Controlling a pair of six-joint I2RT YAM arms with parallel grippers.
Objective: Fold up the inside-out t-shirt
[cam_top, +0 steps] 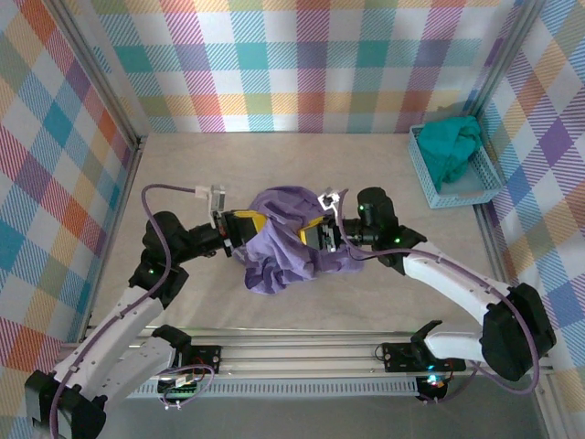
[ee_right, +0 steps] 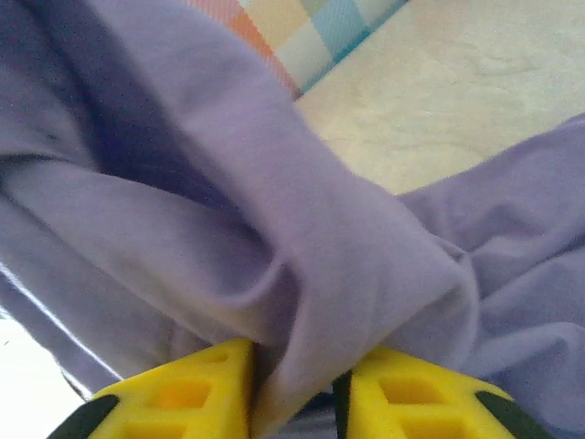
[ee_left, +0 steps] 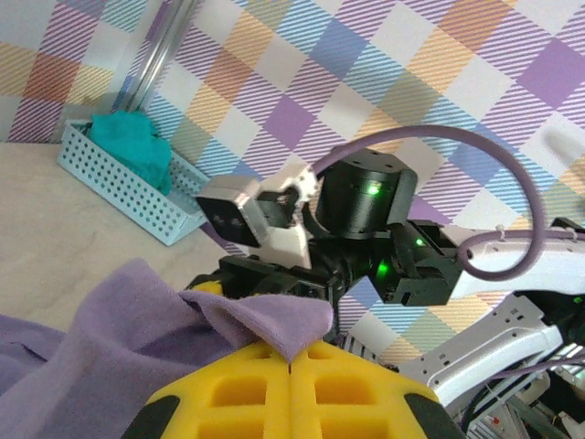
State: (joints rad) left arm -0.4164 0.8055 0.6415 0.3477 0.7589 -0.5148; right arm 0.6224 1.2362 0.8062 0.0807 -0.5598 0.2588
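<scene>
inside-out t-shirt (cam_top: 283, 251) bunched between left hand (cam_top: 245, 221) and right hand (cam_top: 318, 233)

looking down on a crumpled purple heap at the middle of the pale surface (cam_top: 274, 155), just ahead of both arms. flanked on either side: left hand at its left edge, right hand at its right edge, both buried in cloth.

over to the left wrist view: clamped shut, with yellow fingers (ee_left: 238, 393) pressed flat together and a pointed tip of purple pinched right in the seam between them. sloping away to the left of that hand in a loose, soft drape.

switching to the right wrist view: parted a little, with yellow fingertips standing apart and a thick fold of purple running down into the gap. dark sliver along one side of that fold, so lying loose there rather than squeezed, by the look of it. heaped above and around that hand, with a patch of bare surface beyond.

away in the far right corner, a light blue basket (cam_top: 422, 169) with a teal-green garment (cam_top: 452, 146) piled inside, well apart from the purple bundle.
</scene>
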